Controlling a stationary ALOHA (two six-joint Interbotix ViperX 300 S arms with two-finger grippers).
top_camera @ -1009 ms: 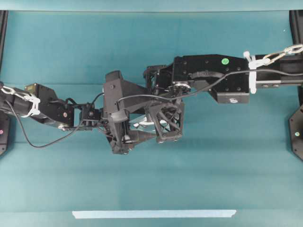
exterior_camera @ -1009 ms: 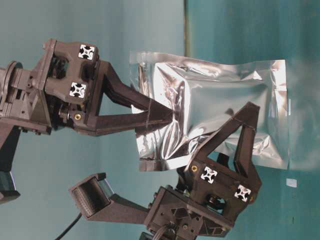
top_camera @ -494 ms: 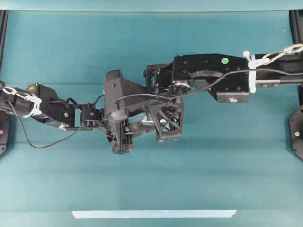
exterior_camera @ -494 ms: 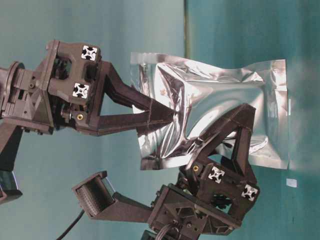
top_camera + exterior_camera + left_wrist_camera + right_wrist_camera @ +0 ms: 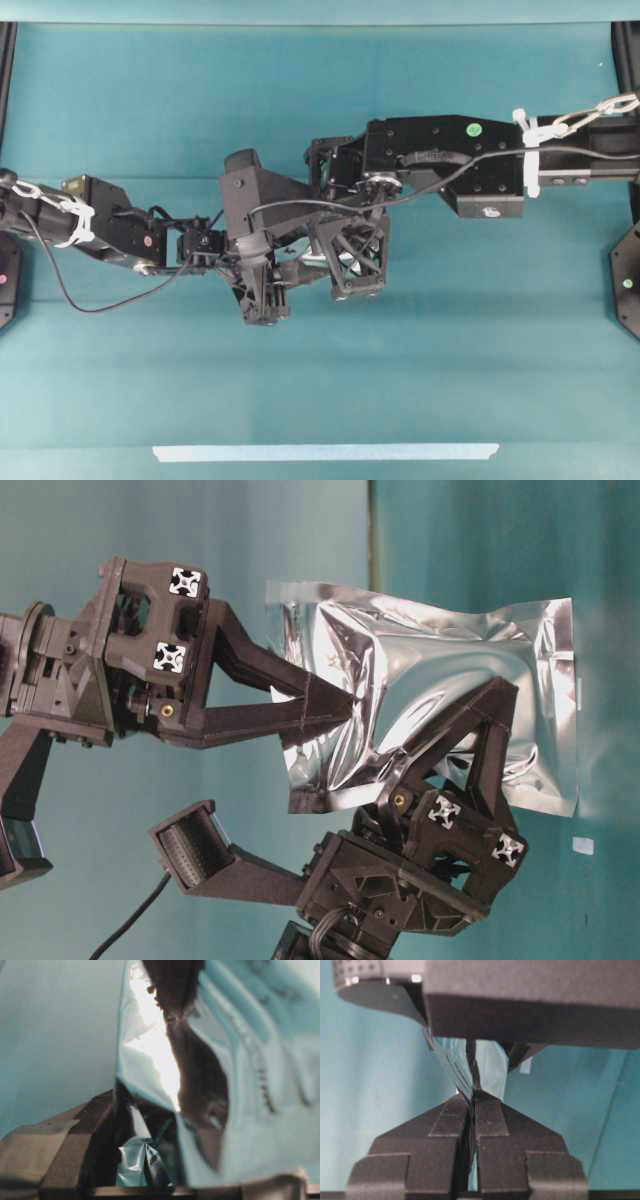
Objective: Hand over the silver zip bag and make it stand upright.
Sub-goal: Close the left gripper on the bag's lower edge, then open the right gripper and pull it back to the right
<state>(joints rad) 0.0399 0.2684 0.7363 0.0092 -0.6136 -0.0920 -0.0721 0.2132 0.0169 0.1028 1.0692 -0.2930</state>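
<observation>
The silver zip bag hangs in the air between both grippers, its long side about upright and its foil crumpled. My right gripper comes in from the left of the table-level view and is shut on the bag's upper part. The right wrist view shows its jaws pressed on the bag's thin edge. My left gripper is below, partly open. One finger lies across the front of the bag. The bag fills the left wrist view. In the overhead view the arms hide it.
A pale tape strip lies along the near edge of the teal table. A small white tag lies on the surface behind the bag. Both arms cross the middle of the table.
The left gripper has closed partway. The bag has tilted slightly and crumpled more in the right gripper's hold.
</observation>
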